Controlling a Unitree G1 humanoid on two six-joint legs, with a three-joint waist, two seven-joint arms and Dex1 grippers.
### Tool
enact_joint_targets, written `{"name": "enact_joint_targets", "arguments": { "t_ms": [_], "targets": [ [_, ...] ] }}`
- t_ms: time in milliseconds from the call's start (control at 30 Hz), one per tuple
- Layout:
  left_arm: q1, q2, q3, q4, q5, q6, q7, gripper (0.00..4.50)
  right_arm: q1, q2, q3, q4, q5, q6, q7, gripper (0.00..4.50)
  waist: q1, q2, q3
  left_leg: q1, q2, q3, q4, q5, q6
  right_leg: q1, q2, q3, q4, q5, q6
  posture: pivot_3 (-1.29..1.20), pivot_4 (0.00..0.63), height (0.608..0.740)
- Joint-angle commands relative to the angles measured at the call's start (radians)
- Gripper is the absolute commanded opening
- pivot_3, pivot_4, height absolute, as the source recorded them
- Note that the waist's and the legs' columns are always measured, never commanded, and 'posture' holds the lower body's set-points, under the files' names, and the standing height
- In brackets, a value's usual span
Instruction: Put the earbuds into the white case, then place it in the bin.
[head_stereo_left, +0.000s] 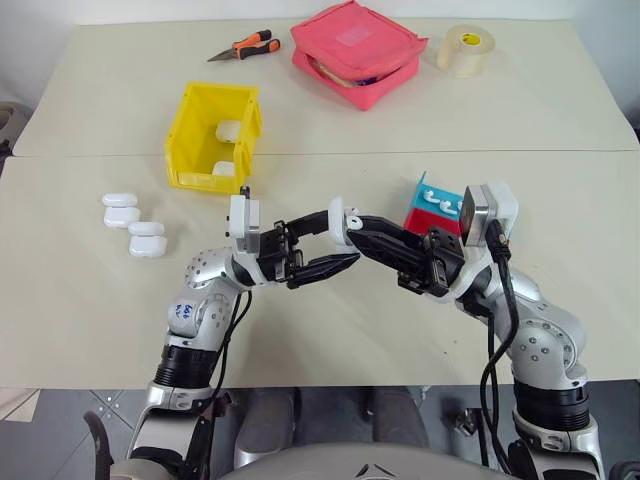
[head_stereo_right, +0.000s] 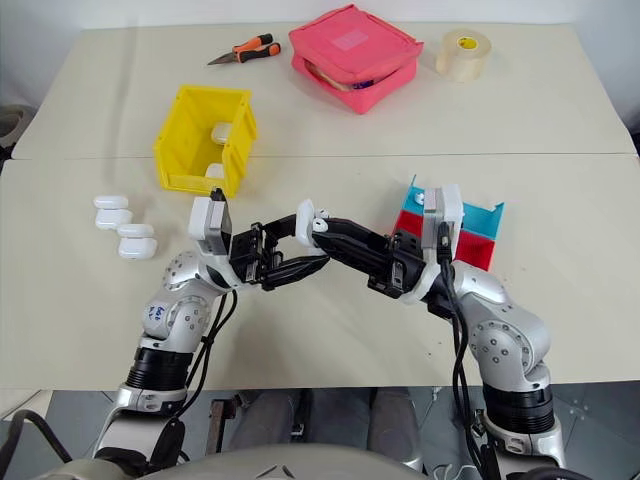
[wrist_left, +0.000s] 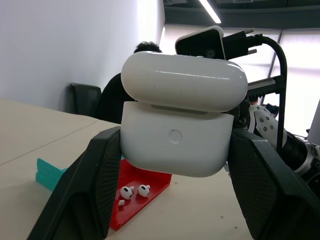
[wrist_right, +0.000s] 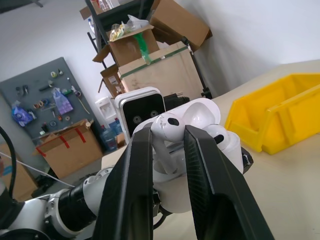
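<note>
Along the table's far edge lie orange-handled pliers (head_stereo_left: 243, 46), a pink pouch (head_stereo_left: 357, 52) and a tape roll (head_stereo_left: 465, 50) — well apart.

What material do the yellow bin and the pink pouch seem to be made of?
The yellow bin looks like hard moulded plastic: its walls are stiff and even, with a slight shine. The pink pouch looks like soft matte fabric: it sags, with rounded stitched edges. Neither can be confirmed by sight alone.
</note>
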Motion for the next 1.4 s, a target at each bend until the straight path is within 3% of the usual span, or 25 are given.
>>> {"name": "enact_joint_targets", "arguments": {
  "t_ms": [33, 200, 533, 733, 1000, 1333, 1400],
  "targets": [
    [-0.022, -0.022, 0.002, -0.038, -0.021, -0.023, -0.001, 2.81, 0.026, -0.032, 0.044, 0.015, -0.081, -0.012, 0.003, 0.53, 0.0, 0.0, 0.0, 0.0, 0.0, 0.0, 0.0, 0.0, 0.0, 0.0, 0.0, 0.0, 0.0, 0.0, 0.0, 0.0, 0.15, 0.74],
    [-0.028, -0.026, 0.005, -0.031, -0.018, -0.027, -0.004, 2.81, 0.006, -0.026, 0.038, 0.041, -0.088, -0.006, -0.045, 0.53, -0.001, 0.0, 0.0, 0.0, 0.0, 0.0, 0.0, 0.0, 0.0, 0.0, 0.0, 0.0, 0.0, 0.0, 0.0, 0.0, 0.15, 0.74],
    [-0.025, 0.013, 0.013, -0.03, -0.006, 0.01, -0.012, 2.81, -0.004, -0.121, -0.029, 0.004, -0.044, 0.002, 0.015, 3.62, 0.002, 0.0, 0.0, 0.0, 0.0, 0.0, 0.0, 0.0, 0.0, 0.0, 0.0, 0.0, 0.0, 0.0, 0.0, 0.0, 0.15, 0.74],
    [-0.024, 0.06, 0.04, -0.029, -0.01, 0.025, -0.015, 2.81, 0.067, -0.248, -0.135, 0.019, -0.017, 0.022, 0.066, 3.62, 0.002, 0.0, 0.0, 0.0, 0.0, 0.0, 0.0, 0.0, 0.0, 0.0, 0.0, 0.0, -0.001, 0.0, 0.0, 0.0, 0.15, 0.74],
    [-0.009, 0.044, 0.054, -0.025, -0.009, -0.002, -0.009, 2.81, 0.095, -0.273, -0.18, 0.051, -0.096, -0.037, 0.074, 3.62, 0.002, 0.0, 0.0, 0.0, 0.0, 0.001, 0.0, 0.0, 0.0, 0.0, 0.0, 0.0, -0.001, 0.0, 0.0, 0.0, 0.15, 0.74],
    [0.019, 0.045, 0.061, -0.034, -0.017, -0.011, -0.024, 2.81, 0.192, -0.348, -0.325, 0.186, -0.249, -0.225, 0.146, 3.62, 0.005, 0.0, 0.0, 0.0, 0.0, 0.001, 0.0, 0.0, 0.001, 0.001, 0.0, 0.0, -0.001, 0.0, 0.0, 0.0, 0.15, 0.74],
    [0.02, 0.045, 0.061, -0.033, -0.016, -0.014, -0.026, 2.81, 0.209, -0.353, -0.35, 0.215, -0.271, -0.255, 0.154, 3.96, 0.003, 0.0, 0.0, 0.0, 0.0, 0.001, 0.0, 0.0, 0.001, 0.001, 0.0, 0.0, -0.001, 0.0, 0.0, 0.0, 0.15, 0.74]
  ]
}}
